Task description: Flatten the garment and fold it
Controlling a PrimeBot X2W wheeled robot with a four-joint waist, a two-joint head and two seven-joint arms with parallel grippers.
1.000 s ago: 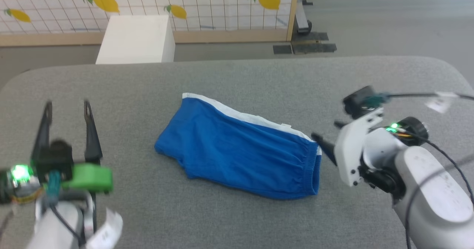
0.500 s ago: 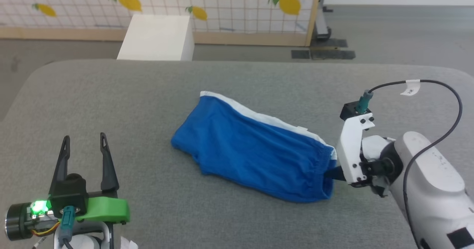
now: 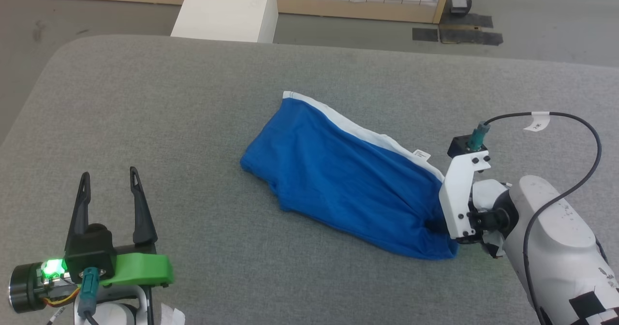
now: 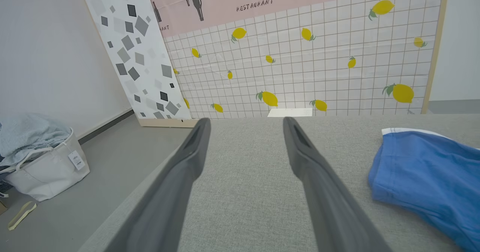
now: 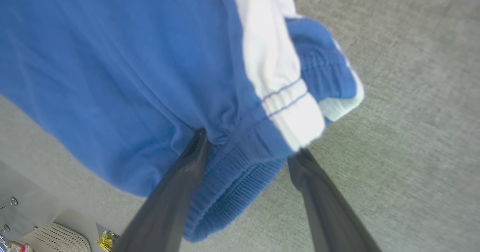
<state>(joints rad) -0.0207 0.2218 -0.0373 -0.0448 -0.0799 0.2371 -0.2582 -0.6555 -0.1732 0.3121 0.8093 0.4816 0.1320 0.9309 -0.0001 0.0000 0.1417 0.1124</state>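
Bag (image 4: 45, 169): pale, stuffed with light cloth, standing on the floor off the worktop's left edge, as the left wrist view shows it.
Left gripper (image 3: 109, 172): low at the left of the head view, over bare worktop (image 3: 169, 122), its fingers spread wide and pointing away from the robot, with nothing between them. It is well apart from the shorts.
Left wrist view: the same spread fingers (image 4: 318, 192) reach out over grey cloth, with the shorts' hem end off to their right and a lemon-print panel (image 4: 300, 64) beyond the far edge.
Box (image 3: 227, 6): white, on the floor behind the worktop, left of centre.
Shorts (image 3: 348, 180): royal blue, lying about mid-worktop and running slantwise from the far left down to the near right. They lie fairly flat, with soft wrinkles.
Trim (image 3: 348, 126): a white band along the shorts' far edge.
Tag (image 3: 421, 154): small and white, sticking out at the trim's right end.
Waistband (image 5: 232, 180): ribbed blue elastic at the shorts' right end, bunched and partly turned over.
Right gripper (image 5: 250, 142): at the waistband, fingers wide apart, with the elastic and the end of the white band lying between them. One tip touches the blue cloth, but the fingers are not pressed together on it. In the head view a white bracket hides most of the fingers.
Cable (image 3: 580, 122): black, arching over the right wrist.
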